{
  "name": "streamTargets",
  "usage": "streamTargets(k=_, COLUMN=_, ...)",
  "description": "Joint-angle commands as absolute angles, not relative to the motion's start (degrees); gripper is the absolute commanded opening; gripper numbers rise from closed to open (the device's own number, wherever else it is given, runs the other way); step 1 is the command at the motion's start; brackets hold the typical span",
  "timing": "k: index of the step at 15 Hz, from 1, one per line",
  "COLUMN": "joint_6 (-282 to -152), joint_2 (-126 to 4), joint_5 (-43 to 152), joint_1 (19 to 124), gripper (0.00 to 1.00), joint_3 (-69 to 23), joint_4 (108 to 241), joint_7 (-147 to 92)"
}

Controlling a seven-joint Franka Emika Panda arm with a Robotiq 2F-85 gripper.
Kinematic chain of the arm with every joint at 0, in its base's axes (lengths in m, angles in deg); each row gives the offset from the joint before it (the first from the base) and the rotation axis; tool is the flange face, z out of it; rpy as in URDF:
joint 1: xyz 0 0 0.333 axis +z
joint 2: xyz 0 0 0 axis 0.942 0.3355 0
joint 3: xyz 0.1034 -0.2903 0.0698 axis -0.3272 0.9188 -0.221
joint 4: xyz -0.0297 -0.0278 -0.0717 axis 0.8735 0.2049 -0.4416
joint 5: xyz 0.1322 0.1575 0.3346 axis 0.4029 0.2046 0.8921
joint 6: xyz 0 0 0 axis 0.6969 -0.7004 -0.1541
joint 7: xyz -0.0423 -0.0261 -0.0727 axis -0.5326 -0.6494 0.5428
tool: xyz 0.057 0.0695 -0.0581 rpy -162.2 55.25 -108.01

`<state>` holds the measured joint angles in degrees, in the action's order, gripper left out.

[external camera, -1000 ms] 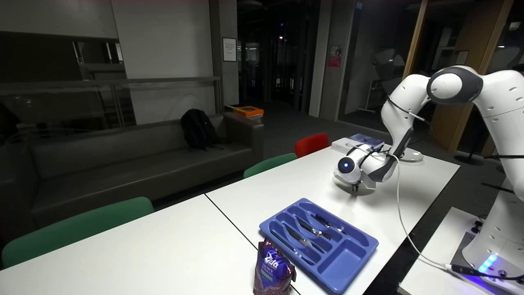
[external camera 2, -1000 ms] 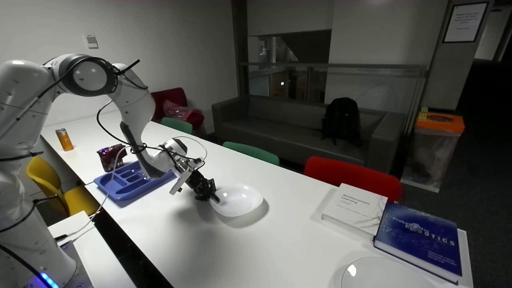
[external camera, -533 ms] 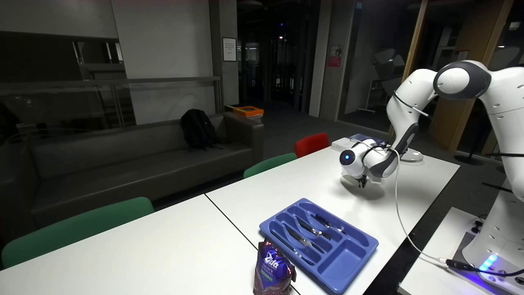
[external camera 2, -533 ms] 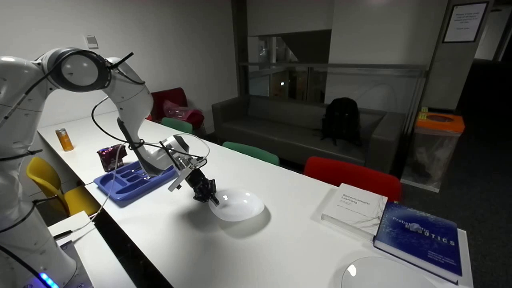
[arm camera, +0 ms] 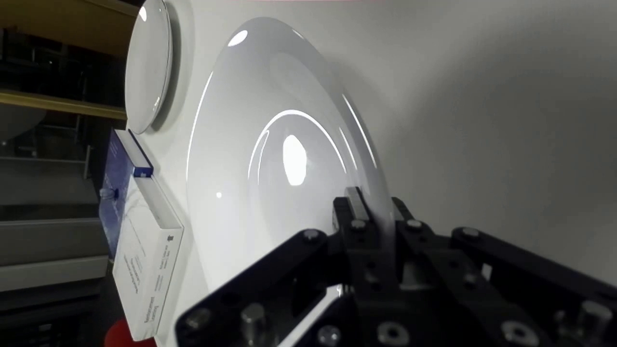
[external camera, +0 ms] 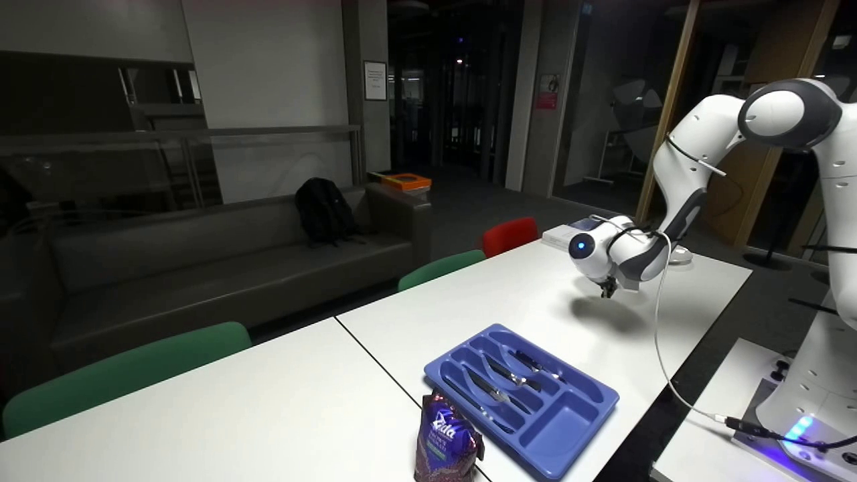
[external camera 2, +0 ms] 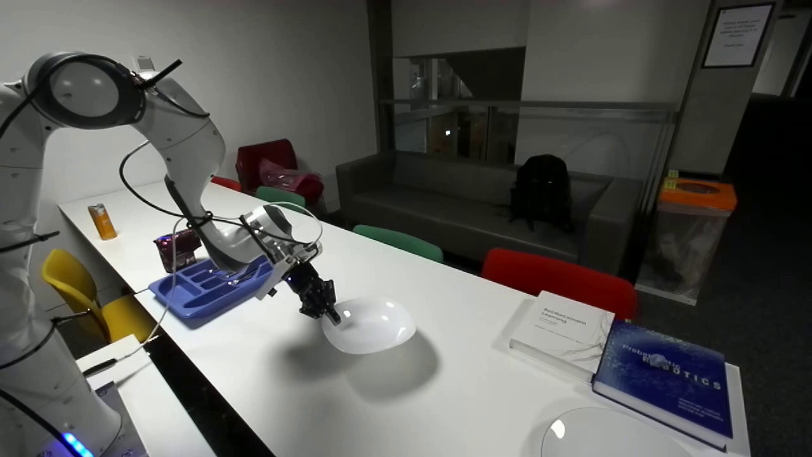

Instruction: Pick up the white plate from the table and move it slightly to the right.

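In the wrist view the gripper [arm camera: 378, 205] has its fingers [arm camera: 357, 205] pinching the rim of the plate [arm camera: 279, 144], one on its inner face, the other outside. The plate hangs in the air near the tray [external camera: 561, 428], above the table [external camera 2: 482, 393], and in an exterior view its shadow [external camera 2: 406, 381] lies apart from it. The pick looks done, so I judge the sideways carry to be the step in hand, with the setting down not yet made. Taking right as the robot's own, the next move calls for a short shift away from the tray, then a slow, level descent, the pinch released only once the base meets the table. Held by one edge, the plate may well twist between the fingers, so gentle speed seems wise. The bag [external camera: 445, 438] stands close beside the tray on the side away from the plate, out of the likely path. Well apart from the tray, on the plate's side, lie the white book [external camera 2: 564, 330] and the blue book [external camera 2: 663, 381], and, likewise well apart from it, the flat plate [arm camera: 148, 70]. A slight move should stop short of all three; an overlong one could knock rims.
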<state>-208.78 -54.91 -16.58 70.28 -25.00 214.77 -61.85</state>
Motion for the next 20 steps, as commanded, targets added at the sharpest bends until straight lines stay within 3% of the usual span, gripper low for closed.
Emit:
streamTargets(k=1, joint_6=-204.67, joint_2=-62.87, joint_5=-14.98, joint_1=70.46, gripper=0.02, joint_3=-25.08, joint_4=221.53, joint_7=-63.94)
streamTargets(k=12, joint_6=-206.69, joint_2=-71.64, joint_5=-14.05, joint_1=69.02, gripper=0.02, joint_3=-24.52, joint_4=233.87, joint_7=-73.21)
streamTargets(k=13, joint_6=-206.34, joint_2=-67.38, joint_5=-14.31, joint_1=69.73, gripper=0.02, joint_3=-25.2, joint_4=230.71, joint_7=-72.28)
streamTargets(k=14, joint_6=-206.46, joint_2=-67.42, joint_5=-14.3, joint_1=69.71, gripper=0.09, joint_3=-25.21, joint_4=231.12, joint_7=-72.41)
streamTargets(k=20, joint_6=-206.74, joint_2=-66.34, joint_5=-14.39, joint_1=69.88, gripper=0.09, joint_3=-25.27, joint_4=230.76, joint_7=-72.48)
